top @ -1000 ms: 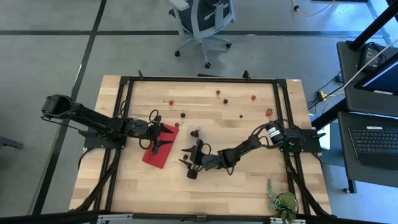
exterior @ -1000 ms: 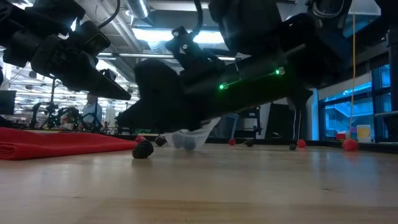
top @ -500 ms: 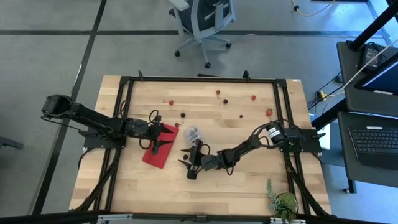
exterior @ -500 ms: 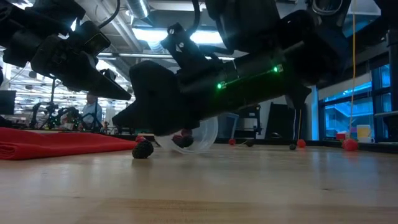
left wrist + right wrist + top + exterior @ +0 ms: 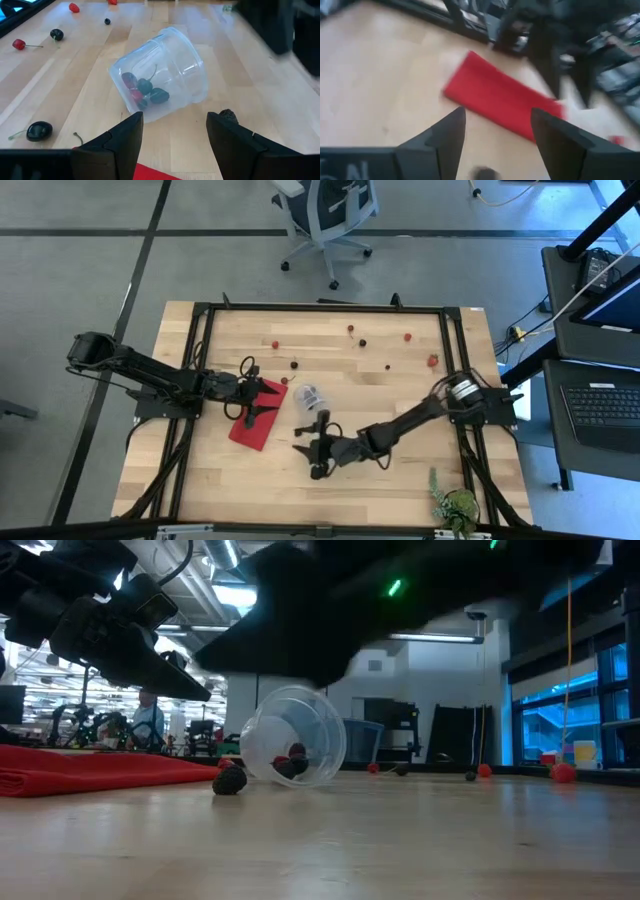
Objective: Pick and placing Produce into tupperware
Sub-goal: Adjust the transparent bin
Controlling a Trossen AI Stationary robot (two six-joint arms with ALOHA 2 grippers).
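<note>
Several dark cherries point(image 5: 146, 92) and a red berry lie inside the tupperware point(image 5: 165, 75), a clear round cup tipped on its side on the wooden table point(image 5: 400, 395), just beside the red cloth point(image 5: 256, 418). Left gripper point(image 5: 252, 398) hovers over the cloth, fingers apart, empty. Right gripper point(image 5: 311, 448) sits near the cup, fingers apart, empty. More fruit lies scattered beyond the cup
</note>
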